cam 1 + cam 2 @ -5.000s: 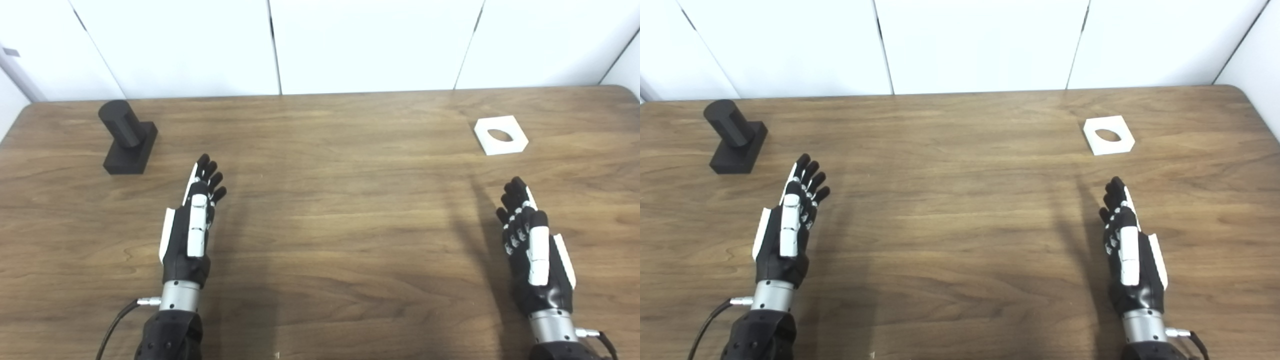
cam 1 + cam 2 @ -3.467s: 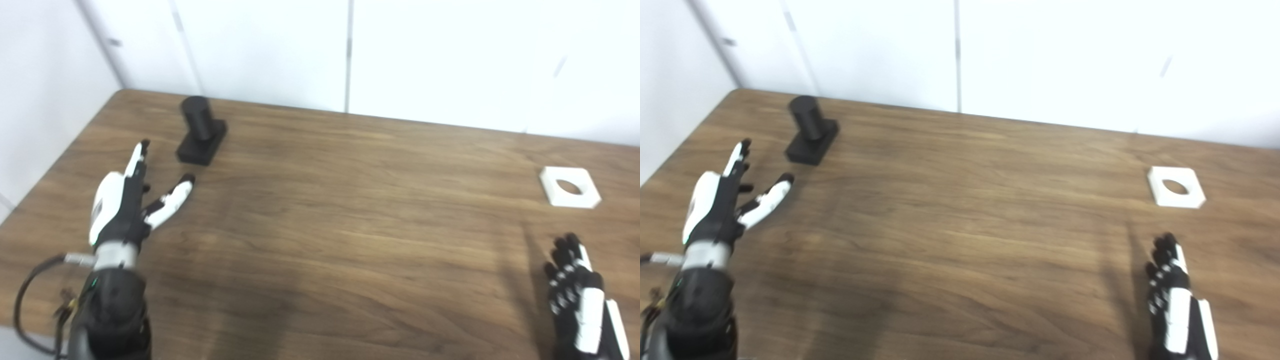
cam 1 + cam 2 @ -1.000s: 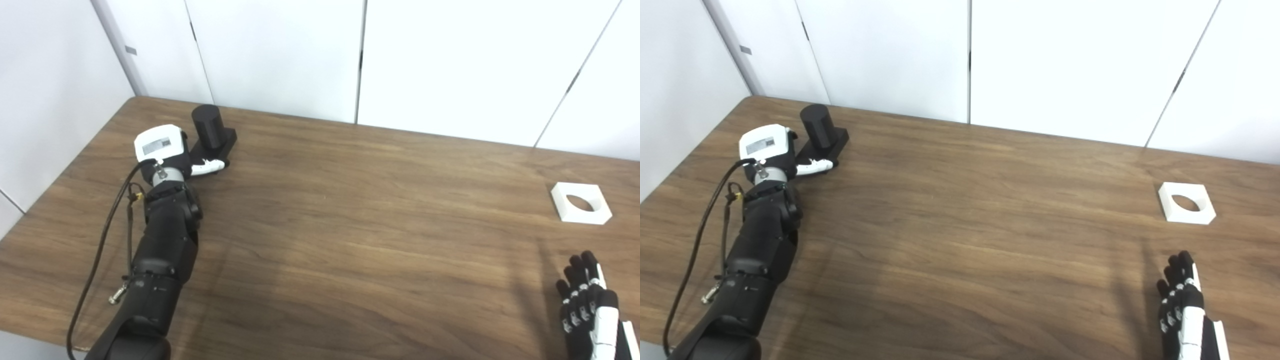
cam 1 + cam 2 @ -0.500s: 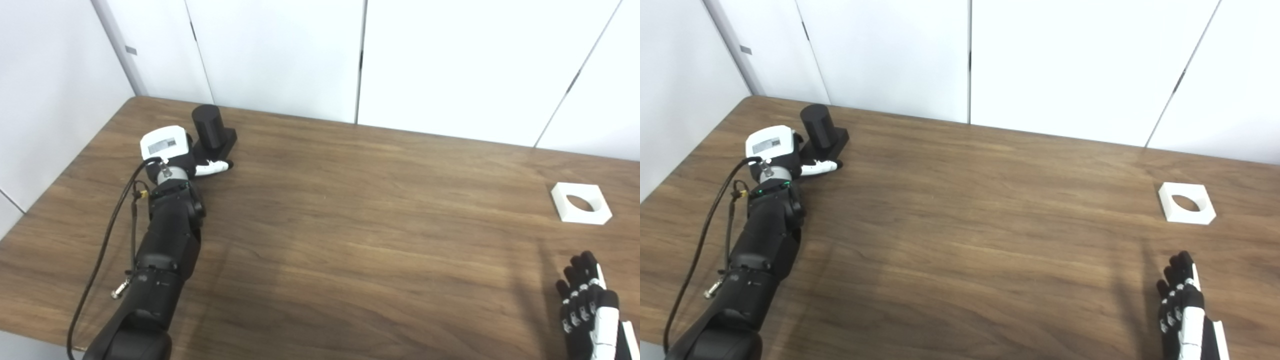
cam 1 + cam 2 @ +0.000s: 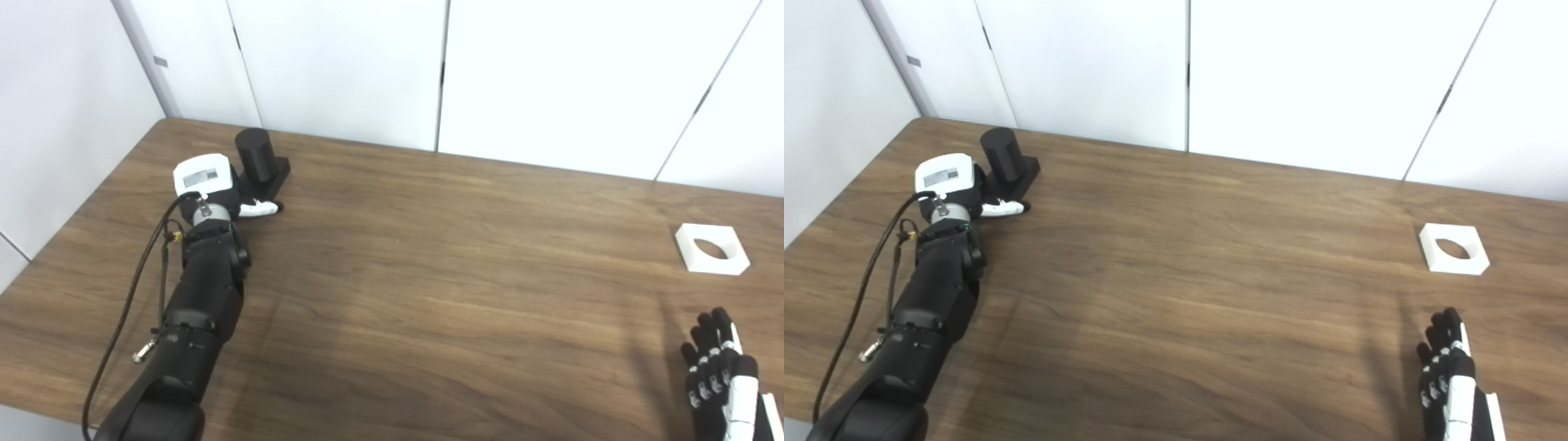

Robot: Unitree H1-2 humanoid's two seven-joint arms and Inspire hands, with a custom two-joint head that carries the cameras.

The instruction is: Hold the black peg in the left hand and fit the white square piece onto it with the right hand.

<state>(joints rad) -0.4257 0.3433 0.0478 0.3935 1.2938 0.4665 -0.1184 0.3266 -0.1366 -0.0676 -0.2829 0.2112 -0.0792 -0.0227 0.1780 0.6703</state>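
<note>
The table (image 5: 429,288) bears both parts. My left arm reaches far across it toward the back-left corner, wrist bent, my left hand (image 5: 211,187) pressed against the left side of the black peg (image 5: 260,160) — thumb lying along its base; whether the fingers have closed on it I cannot tell. My right hand (image 5: 723,380) hovers at the near-right edge, fingers straight and spread, holding nothing. The white square piece (image 5: 712,256) lies flat beyond it, apart.

Bare table (image 5: 429,282) lies between the right hand (image 5: 723,380) and white square piece (image 5: 712,248).
</note>
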